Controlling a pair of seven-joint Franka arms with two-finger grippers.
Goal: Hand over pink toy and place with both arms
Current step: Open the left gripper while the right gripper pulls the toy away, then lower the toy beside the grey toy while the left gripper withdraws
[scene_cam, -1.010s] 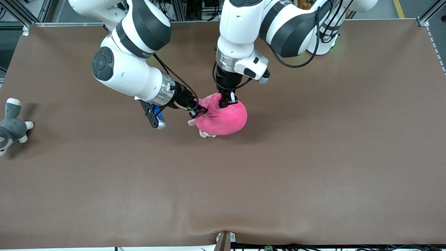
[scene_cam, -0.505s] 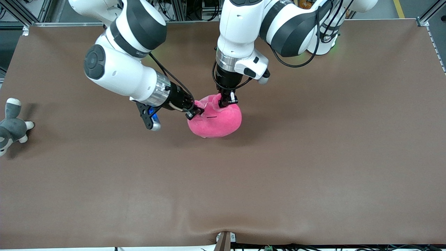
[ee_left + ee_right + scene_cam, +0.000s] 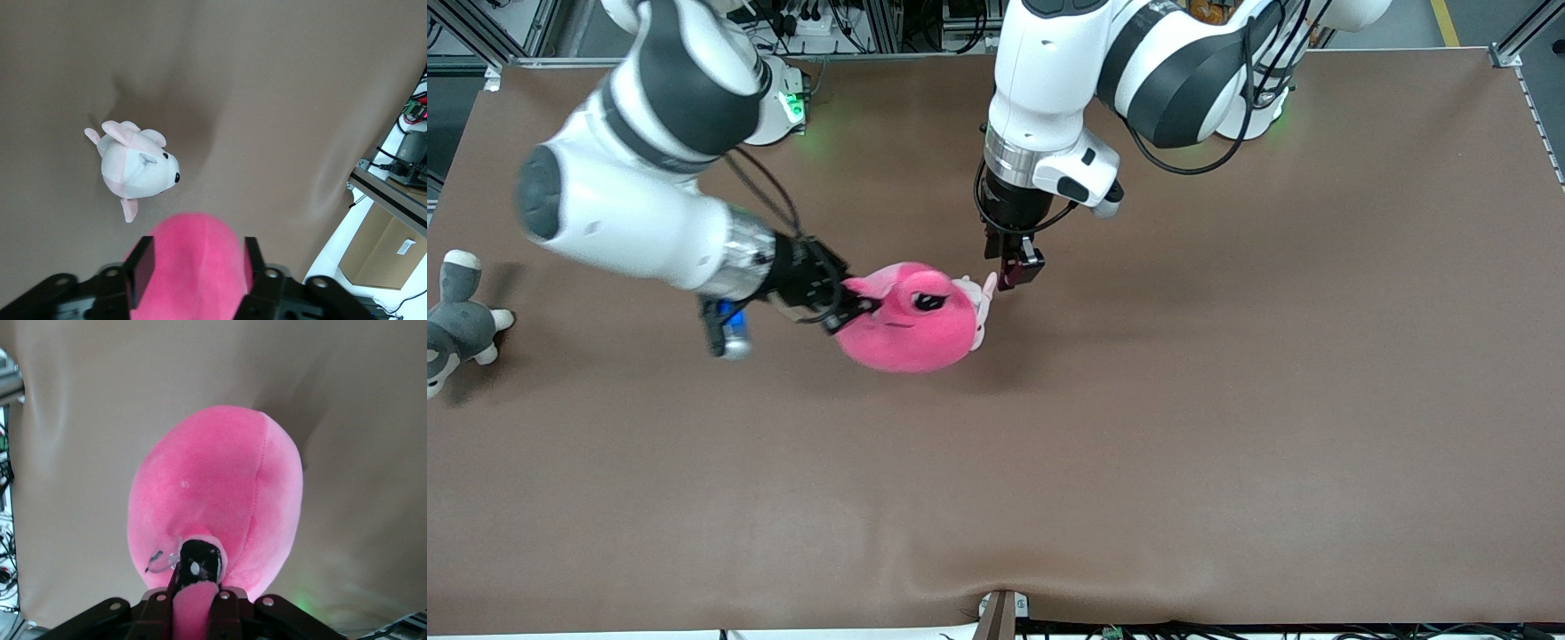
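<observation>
**Pink blob hanging off one pincer, other one wide open**

So here's where I'm at, both arms out over the brown table point(image 3: 1227, 400). My right gripper point(image 3: 852, 309) is clamped shut on the pink toy point(image 3: 911, 324), pinching a small nub of plush at one end of it. In the right wrist view you can see that bit of pink squeezed between the black fingers point(image 3: 195, 568), with the rest of the round body bulging out past them. The toy is up off the cloth, over the middle of the table, a bit toward the right arm's end. One dark, sleepy eye faces up at the front camera.

My left gripper point(image 3: 1014, 269) points straight down just beside the toy's free end. Its fingers point(image 3: 140, 270) are spread apart and aren't gripping anything. The left wrist view shows the pink body sitting low between them.

That same view also catches a small pale pink-and-white plush point(image 3: 137, 167) lying on the table under all this. A grey-and-white plush animal point(image 3: 458, 324) sits way off at the right arm's end, well apart from everything
</observation>
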